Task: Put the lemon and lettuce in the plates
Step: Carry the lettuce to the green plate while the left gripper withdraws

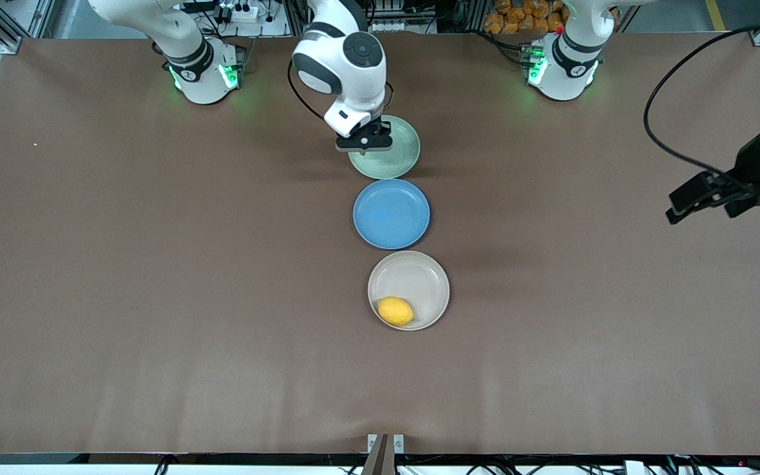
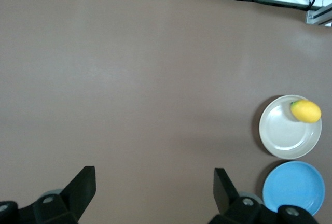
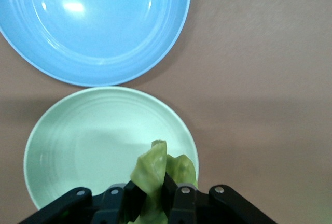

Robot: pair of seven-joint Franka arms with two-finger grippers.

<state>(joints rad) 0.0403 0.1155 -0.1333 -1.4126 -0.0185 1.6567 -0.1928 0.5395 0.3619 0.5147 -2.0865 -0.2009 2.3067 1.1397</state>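
The yellow lemon [image 1: 396, 311] lies in the cream-white plate [image 1: 419, 277], nearest the front camera; both also show in the left wrist view, lemon [image 2: 305, 111] in plate [image 2: 282, 133]. My right gripper [image 1: 365, 142] is shut on the green lettuce leaf [image 3: 158, 172] and holds it over the rim of the mint green plate [image 1: 401, 155], which shows low in the right wrist view [image 3: 78, 141]. The leaf is hidden in the front view. My left gripper [image 1: 693, 201] is open and empty, waiting high over the left arm's end of the table; its fingers [image 2: 83, 185] frame bare table.
A blue plate [image 1: 391, 214] lies between the mint and cream-white plates; it also shows in the right wrist view [image 3: 93, 22] and the left wrist view [image 2: 293, 187]. Brown table [image 1: 156, 264] spreads wide on both sides of the plate row.
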